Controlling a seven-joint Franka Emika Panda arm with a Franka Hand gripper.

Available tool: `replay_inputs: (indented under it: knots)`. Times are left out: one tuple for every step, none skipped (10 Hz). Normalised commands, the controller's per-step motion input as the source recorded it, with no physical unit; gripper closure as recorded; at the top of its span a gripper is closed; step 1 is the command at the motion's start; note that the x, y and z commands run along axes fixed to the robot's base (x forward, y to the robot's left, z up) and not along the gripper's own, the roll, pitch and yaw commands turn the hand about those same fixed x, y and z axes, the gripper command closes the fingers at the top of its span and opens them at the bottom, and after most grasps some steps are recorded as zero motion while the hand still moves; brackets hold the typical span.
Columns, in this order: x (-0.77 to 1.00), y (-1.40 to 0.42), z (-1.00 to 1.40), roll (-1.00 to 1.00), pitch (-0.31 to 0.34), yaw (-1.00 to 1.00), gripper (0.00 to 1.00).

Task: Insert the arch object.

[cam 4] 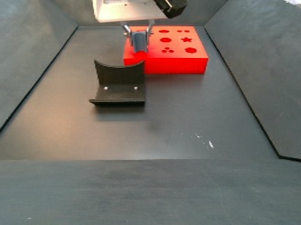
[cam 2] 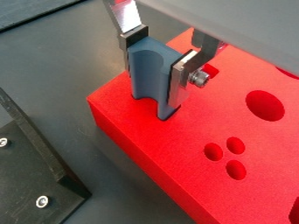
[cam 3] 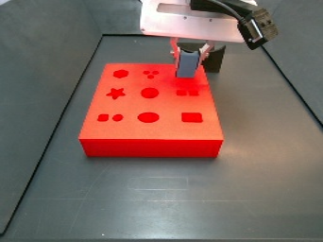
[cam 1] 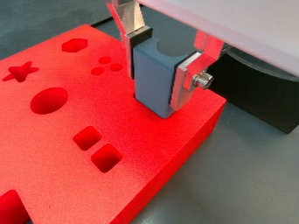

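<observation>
The arch object (cam 1: 152, 74) is a blue-grey block with a semicircular notch in its upper face. It stands upright between my silver fingers. My gripper (cam 1: 162, 66) is shut on it, over a corner of the red board (cam 1: 70, 105). The block's lower end meets the board's top surface; I cannot tell whether it sits in a hole. It also shows in a wrist view (cam 2: 146, 70) and in both side views (cam 3: 187, 64) (cam 4: 139, 41). The block hides the board under it.
The red board (cam 3: 151, 132) has shaped holes: a star (cam 1: 17, 72), a hexagon (cam 1: 75, 44), a round hole (cam 1: 47, 101), two squares (cam 1: 96, 147) and three dots (cam 1: 108, 64). The dark fixture (cam 4: 118, 83) stands on the floor beside the board. Low walls ring the floor.
</observation>
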Motion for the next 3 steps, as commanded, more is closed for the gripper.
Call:
replay_inputs:
  knots:
    - [0.13,0.0,-0.08,0.03,0.004,0.0,1.0]
    - [0.0,0.0,-0.1,0.06,0.0,0.0,1.0]
    - [0.0,0.0,0.0,0.0,0.0,0.0,1.0]
